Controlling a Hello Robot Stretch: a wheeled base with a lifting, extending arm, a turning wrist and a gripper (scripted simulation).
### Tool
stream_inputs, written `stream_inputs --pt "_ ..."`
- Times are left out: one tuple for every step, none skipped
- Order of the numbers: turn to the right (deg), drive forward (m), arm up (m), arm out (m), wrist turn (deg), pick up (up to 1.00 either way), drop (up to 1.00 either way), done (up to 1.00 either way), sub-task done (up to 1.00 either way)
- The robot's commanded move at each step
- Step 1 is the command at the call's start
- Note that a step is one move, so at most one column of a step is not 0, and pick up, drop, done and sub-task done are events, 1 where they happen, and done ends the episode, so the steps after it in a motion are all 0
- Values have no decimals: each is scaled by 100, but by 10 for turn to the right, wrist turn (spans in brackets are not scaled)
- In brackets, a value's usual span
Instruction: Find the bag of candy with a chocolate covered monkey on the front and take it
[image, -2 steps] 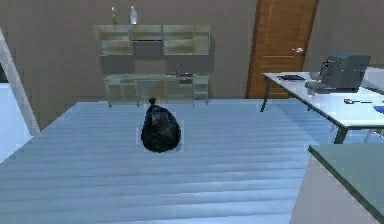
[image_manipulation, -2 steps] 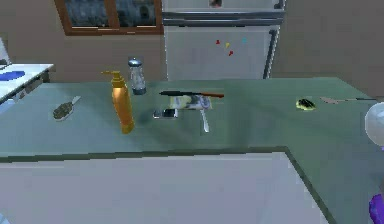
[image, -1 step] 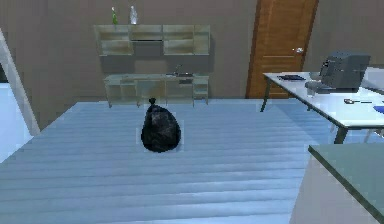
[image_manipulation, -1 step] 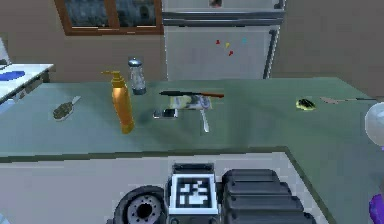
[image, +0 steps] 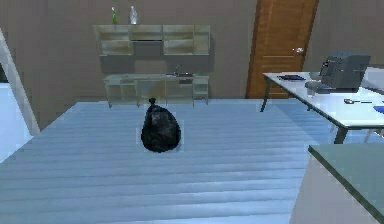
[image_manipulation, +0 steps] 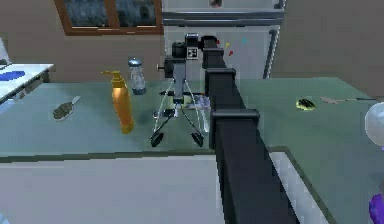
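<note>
Arm side view: matte grey-green worktop (image_manipulation: 60, 135), flat, with its front edge running across the lower frame. Arm (image_manipulation: 243, 165) is a dark square bar that enters at 6 o'clock and reaches toward 12 o'clock, ending in two small white marked squares. Tool (image_manipulation: 178, 130) sits at 9 o'clock of the arm's far end: dark boxy body, two thin pale fingers (image_manipulation: 160, 128) splayed downward over the worktop. Things lie on the surface at and behind it, so cannot tell whether the tool grasps anything or is released. At 9 o'clock of the tool stands a tall, slim, glossy orange bottle (image_manipulation: 121, 100). A small glass shaker (image_manipulation: 137, 75) stands at 11 o'clock. Further toward 9 o'clock lies a dark, oval, brush-like thing (image_manipulation: 67, 108). At 3 o'clock, well apart from the tool, lies a small yellow-and-dark blob (image_manipulation: 306, 102), too small to tell whether it is the candy bag. White fridge (image_manipulation: 245, 40) at 12 o'clock, top cut off. Forward view: crumpled, shiny black sack (image: 160, 130) with a knotted top on blue-grey plank floor (image: 80, 160). Pale shelf unit (image: 152, 62) at 12 o'clock, wooden door (image: 285, 45) at 2 o'clock.
</note>
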Motion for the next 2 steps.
stream_inputs --pt "0 0 0 0 450 0 0 0 0" --pt "0 0 0 0 450 0 0 0 0"
